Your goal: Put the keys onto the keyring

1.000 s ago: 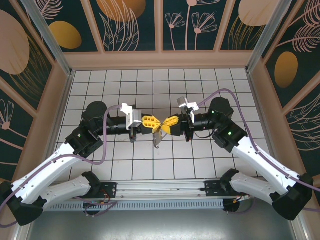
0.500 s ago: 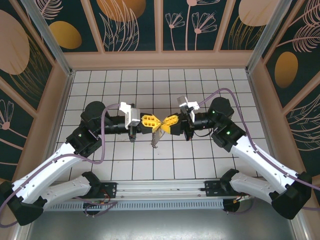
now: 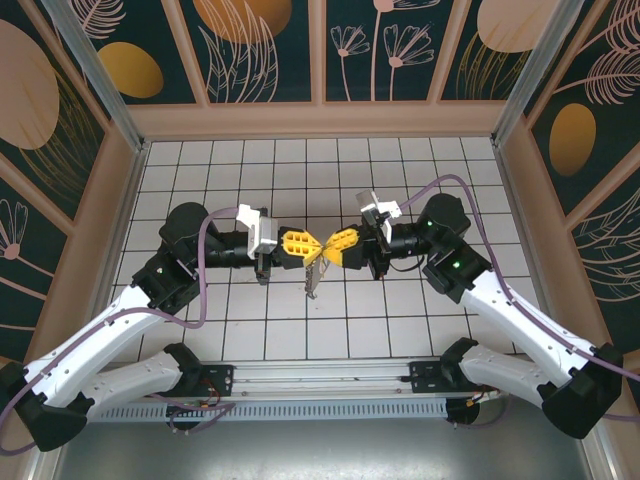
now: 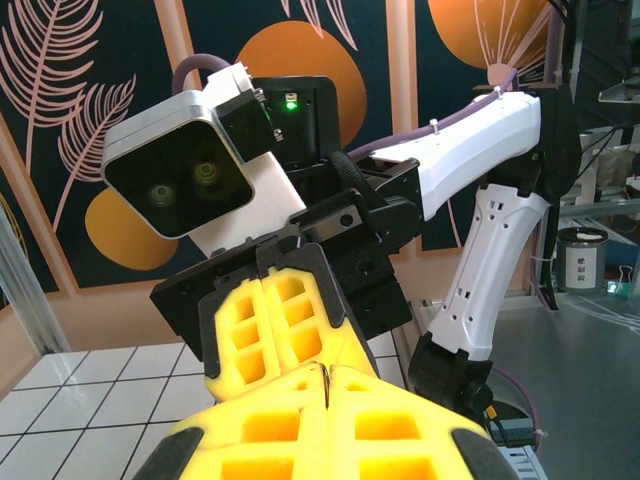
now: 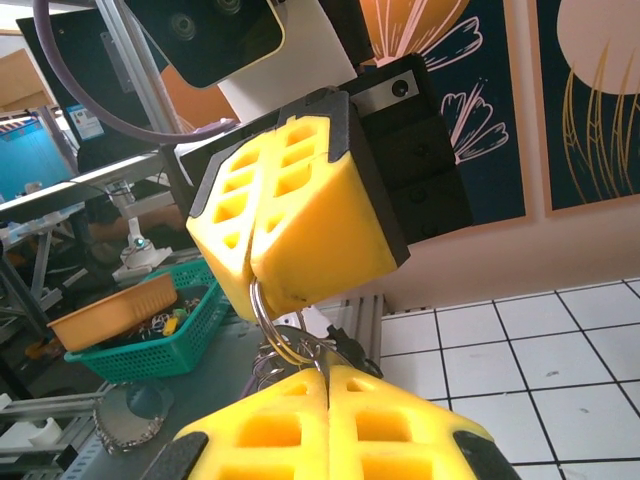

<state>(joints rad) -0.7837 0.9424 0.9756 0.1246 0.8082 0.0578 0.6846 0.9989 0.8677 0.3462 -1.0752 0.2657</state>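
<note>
Keyring (image 5: 268, 325): prob. light, stiff, slick wire. Left hand (image 5: 258, 270) pinches loop; right hand (image 5: 328, 388) clenched, contents unclear. Take keys (image 3: 312, 280) by heads.

White tiled table (image 3: 290, 335) — square tiles, dark grout

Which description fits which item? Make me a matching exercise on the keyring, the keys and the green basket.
Things:
1. keyring
2. keys
3. green basket

Descriptions:
a. hanging where the two grippers meet
b. in the background, past the table
c. looping out from the shut pads of the left gripper

Pairs: 1-c, 2-a, 3-b
</note>
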